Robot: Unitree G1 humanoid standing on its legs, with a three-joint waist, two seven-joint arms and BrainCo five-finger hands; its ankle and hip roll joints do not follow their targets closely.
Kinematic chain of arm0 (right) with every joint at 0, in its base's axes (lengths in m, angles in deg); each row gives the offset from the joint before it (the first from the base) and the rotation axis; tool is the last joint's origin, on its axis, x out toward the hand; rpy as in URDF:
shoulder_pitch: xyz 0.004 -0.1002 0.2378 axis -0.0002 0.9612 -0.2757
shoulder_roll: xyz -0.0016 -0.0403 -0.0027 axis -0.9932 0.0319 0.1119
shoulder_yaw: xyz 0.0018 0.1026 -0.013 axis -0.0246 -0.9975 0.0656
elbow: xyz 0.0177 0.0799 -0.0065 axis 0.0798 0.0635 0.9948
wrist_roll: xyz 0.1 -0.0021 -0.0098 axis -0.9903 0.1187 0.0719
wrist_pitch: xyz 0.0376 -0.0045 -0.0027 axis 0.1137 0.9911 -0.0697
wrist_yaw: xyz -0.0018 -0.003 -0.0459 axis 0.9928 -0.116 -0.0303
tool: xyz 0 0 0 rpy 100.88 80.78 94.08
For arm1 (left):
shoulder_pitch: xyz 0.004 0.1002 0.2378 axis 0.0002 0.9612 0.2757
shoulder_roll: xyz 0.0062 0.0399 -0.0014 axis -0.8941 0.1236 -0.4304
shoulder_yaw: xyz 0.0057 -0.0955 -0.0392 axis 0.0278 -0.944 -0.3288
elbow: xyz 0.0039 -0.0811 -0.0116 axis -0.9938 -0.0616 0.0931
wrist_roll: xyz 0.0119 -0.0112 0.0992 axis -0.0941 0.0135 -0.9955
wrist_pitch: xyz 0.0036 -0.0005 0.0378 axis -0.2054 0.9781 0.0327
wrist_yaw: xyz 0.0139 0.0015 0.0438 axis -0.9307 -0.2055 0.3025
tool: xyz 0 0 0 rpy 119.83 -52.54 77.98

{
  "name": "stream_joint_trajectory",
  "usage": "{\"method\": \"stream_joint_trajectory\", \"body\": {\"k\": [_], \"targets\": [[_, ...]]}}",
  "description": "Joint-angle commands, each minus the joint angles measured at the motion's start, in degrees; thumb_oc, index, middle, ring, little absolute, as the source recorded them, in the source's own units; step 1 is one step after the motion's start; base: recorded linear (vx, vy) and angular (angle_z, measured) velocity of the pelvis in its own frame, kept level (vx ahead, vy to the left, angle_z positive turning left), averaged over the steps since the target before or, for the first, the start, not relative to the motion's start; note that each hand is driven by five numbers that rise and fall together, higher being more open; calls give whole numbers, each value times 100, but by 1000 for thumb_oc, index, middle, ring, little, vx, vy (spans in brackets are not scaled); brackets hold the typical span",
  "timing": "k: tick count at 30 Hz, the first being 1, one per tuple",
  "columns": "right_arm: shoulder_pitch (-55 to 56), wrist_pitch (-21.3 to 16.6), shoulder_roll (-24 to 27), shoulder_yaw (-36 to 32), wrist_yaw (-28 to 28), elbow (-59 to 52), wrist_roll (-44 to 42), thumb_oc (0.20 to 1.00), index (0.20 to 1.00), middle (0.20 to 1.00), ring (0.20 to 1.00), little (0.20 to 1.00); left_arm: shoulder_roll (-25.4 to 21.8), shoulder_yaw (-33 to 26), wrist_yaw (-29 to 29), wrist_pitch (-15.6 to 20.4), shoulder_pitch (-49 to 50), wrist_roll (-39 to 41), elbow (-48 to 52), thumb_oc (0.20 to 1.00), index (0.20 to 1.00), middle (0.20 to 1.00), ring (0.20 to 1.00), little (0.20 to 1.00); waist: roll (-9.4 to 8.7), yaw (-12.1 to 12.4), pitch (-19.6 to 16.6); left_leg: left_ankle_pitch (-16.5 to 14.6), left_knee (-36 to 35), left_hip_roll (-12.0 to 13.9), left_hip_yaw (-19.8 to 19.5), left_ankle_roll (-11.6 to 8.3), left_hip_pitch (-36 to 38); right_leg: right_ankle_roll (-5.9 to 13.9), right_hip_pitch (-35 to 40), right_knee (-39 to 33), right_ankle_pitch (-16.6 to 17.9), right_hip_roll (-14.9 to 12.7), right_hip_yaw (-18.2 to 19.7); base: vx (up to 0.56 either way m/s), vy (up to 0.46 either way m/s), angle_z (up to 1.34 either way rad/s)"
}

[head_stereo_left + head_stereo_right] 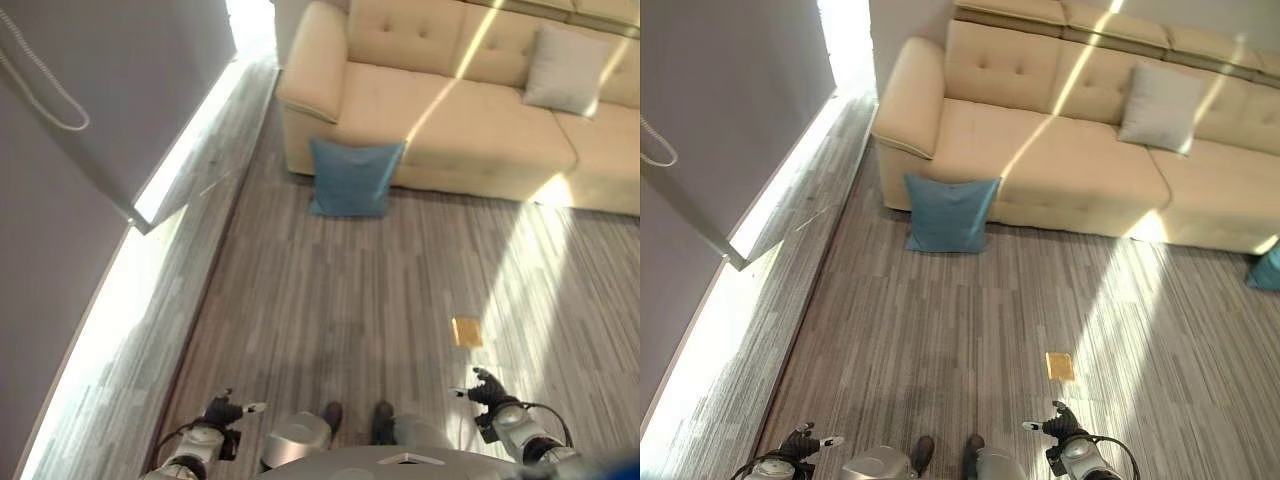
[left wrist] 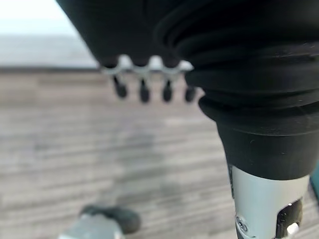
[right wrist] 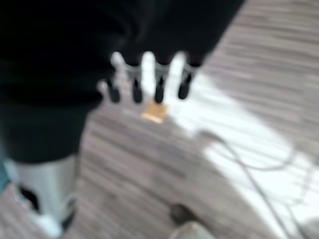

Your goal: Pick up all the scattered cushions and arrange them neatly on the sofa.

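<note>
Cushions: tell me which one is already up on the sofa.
The grey cushion, propped against the sofa backrest. The blue cushion stands on the floor leaning against the sofa front, and another blue one lies on the floor at the right edge.

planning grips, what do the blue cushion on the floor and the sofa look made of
Blue cushion: looks like soft woven fabric, matte, with slack pointed corners.
Sofa: cream upholstery, smooth and faintly sheened with buttoned tufting, possibly leather or a leather-like fabric; the look leaves it open.

A second blue cushion (image 1: 1268, 270) is cut off by the picture's edge
</note>
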Motion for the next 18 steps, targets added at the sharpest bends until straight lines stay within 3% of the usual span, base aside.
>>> {"method": "stream_joint_trajectory", "body": {"k": [1,4,7,9,10,11,12,15,18], "targets": [[38,-120,314,-24,-156,-67,-55,1000,1000,1000,1000,1000,48,62,-56,133,-9,-9,-21,1000,1000,1000,1000,1000,-19,-11,-110,-198,116,59,-390,-457,-132,93,662,-911,530,-220,-396,166,-168,191],[59,-196,350,-90,-166,-94,-148,1000,1000,1000,1000,1000,84,21,-34,126,26,70,-80,1000,1000,1000,1000,1000,-119,-34,-174,-329,425,195,-481,-691,-306,-3,996,-1292,540,-201,-662,181,-225,99],[15,-240,401,-109,-200,-162,-266,1000,1000,1000,1000,1000,113,-14,-72,129,-3,186,-66,1000,1000,1000,1000,1000,-178,-56,-38,-433,963,295,112,-752,-699,-64,1217,-1464,515,-275,-851,20,-69,81],[2,-223,426,-124,-222,-174,-300,1000,1000,1000,1000,1000,140,-1,-96,123,-26,222,-39,1000,1000,1000,1000,1000,-192,-106,-6,-372,1056,386,727,-684,-955,-67,1323,-1557,506,-338,-1053,2,-6,50],[2,-223,426,-124,-222,-174,-300,1000,1000,1000,1000,1000,140,-1,-96,123,-26,222,-39,1000,1000,1000,1000,1000,-192,-106,-6,-372,1056,386,727,-684,-955,-67,1323,-1557,506,-338,-1053,45,17,66],[22,-220,428,-132,-212,-183,-330,1000,1000,1000,1000,1000,133,27,-65,113,-15,163,-21,1000,1000,1000,1000,1000,-169,-117,-47,-276,927,353,1078,-622,-1090,-47,1386,-1646,508,-319,-1134,79,39,56],[12,-198,420,-128,-198,-169,-326,1000,1000,1000,1000,1000,121,12,-49,112,6,163,-14,1000,1000,1000,1000,1000,-160,-101,-63,-289,895,332,1189,-596,-1123,-46,1370,-1622,503,-294,-1084,163,117,36],[-48,-159,349,-78,-176,-198,-207,1000,1000,1000,1000,1000,73,-113,-35,79,168,135,-32,1000,1000,1000,1000,1000,-147,-35,-215,-268,598,258,1095,-485,-957,13,1323,-1403,433,-270,-889,173,173,-43],[-193,-153,296,-74,-157,-252,-109,1000,1000,1000,1000,1000,-1,-213,6,35,277,38,-56,1000,1000,1000,1000,1000,-46,-4,-199,-317,377,390,1265,-328,-615,242,928,-238,430,-444,-884,138,204,-138]]}}
